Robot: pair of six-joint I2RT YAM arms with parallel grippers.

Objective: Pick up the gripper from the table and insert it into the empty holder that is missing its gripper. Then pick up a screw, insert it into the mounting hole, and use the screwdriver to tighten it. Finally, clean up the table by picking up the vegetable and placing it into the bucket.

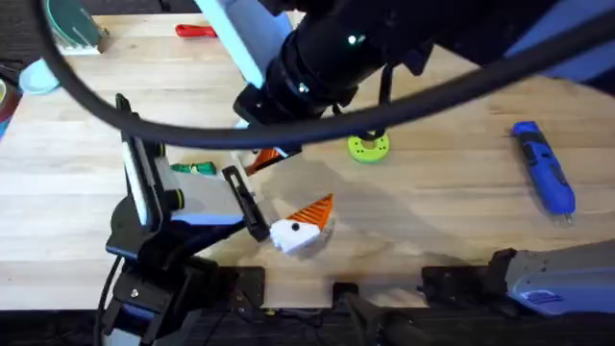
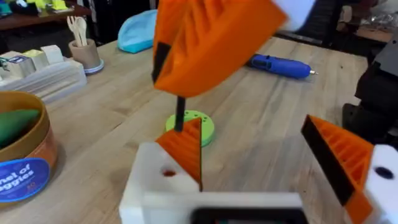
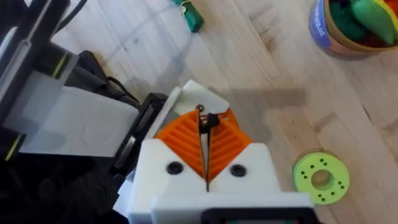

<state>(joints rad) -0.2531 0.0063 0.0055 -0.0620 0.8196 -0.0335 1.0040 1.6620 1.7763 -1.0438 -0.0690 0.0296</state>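
Pale wood planking forms the work surface, with shelves and clutter blurred in the room behind. Near the table's front edge the white holder (image 1: 291,236) is seen with the orange wedge (image 1: 315,208) already seated against it. The right pincer (image 3: 207,140) is pressed together on a small dark screw (image 3: 206,121), which is carried directly above that holder (image 3: 199,96). From the left wrist view the screw (image 2: 180,116) is shown hanging upright below the big blurred right pincer (image 2: 211,43), its long axis vertical. The mounting hole is seen lower down on the holder (image 2: 155,183), just to one side of the screw's line. That offset is judged to be what the coming move turns on. How far the screw stands in front of or behind the hole cannot be told. The right arm is plainly the nearer one for the insertion. The left pincer (image 2: 254,124) is spread, its two ribbed pads well apart. The upright hang of the screw is given by the left wrist view, while in the right wrist view it is foreshortened to a dark dot. The right wrist view shows the dark-green vegetable (image 3: 189,18) lying on the table and apart from the bucket (image 3: 348,31). The blue screwdriver (image 1: 543,165) is left lying far to the right, well apart from both pincers, beyond the lime-green disc (image 1: 369,146).
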